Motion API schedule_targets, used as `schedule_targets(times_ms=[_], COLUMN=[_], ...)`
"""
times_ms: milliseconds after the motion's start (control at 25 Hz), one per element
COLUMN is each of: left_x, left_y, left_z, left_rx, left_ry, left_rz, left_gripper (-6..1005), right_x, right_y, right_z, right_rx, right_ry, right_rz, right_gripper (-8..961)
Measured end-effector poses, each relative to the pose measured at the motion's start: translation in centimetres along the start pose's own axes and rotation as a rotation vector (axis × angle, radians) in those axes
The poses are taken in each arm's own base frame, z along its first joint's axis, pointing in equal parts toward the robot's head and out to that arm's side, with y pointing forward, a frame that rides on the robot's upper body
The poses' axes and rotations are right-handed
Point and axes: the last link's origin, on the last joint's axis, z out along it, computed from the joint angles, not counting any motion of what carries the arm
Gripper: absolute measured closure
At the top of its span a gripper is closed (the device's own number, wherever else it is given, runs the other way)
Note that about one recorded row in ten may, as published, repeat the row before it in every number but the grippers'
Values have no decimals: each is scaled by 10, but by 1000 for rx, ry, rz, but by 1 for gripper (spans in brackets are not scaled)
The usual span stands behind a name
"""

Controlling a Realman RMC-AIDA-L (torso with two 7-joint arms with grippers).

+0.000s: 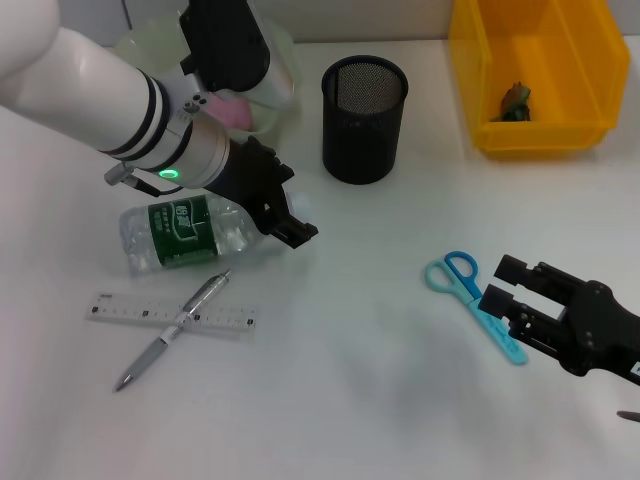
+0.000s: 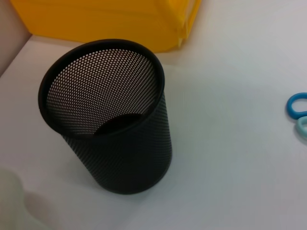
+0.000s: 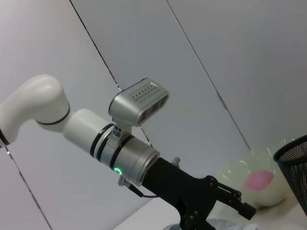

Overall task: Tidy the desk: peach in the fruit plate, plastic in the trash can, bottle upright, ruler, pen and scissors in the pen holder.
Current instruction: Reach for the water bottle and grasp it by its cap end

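A clear plastic water bottle (image 1: 185, 235) with a green label lies on its side on the white desk (image 1: 350, 380), neck end toward the left gripper (image 1: 285, 215). That gripper's black fingers (image 1: 296, 232) reach down over the neck end; they are open and do not pinch the bottle. Beyond the fingertips stands the black mesh pen holder (image 1: 365, 120), upright; the left wrist view looks straight into it.

Below the bottle a clear ruler (image 1: 170, 315) lies flat with a silver pen (image 1: 172, 330) crossed over it. The pink peach (image 1: 238, 110) already sits in the pale green fruit plate (image 1: 135, 45) behind the left arm.

The right gripper (image 1: 500, 292) is held level above the desk with its fingers spread apart, holding nothing, its tips in the head view just beside the handle rings of the blue scissors (image 1: 470, 298). The yellow bin (image 1: 540, 70) holds a small greenish scrap (image 1: 516, 100).
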Motion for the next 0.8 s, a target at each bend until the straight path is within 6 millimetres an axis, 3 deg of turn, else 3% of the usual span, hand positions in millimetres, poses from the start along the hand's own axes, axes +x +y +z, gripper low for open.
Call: schedule_targets(times_ms=[800], left_x=[-5], left_y=[3], left_z=[15], left_rx=[35], left_ry=[-24], left_rz=[33], left_gripper=[150], right_x=[1], right_y=[0], right_z=[4], right_rx=[-8], right_ry=[-2], right_rz=[12], right_gripper=[340])
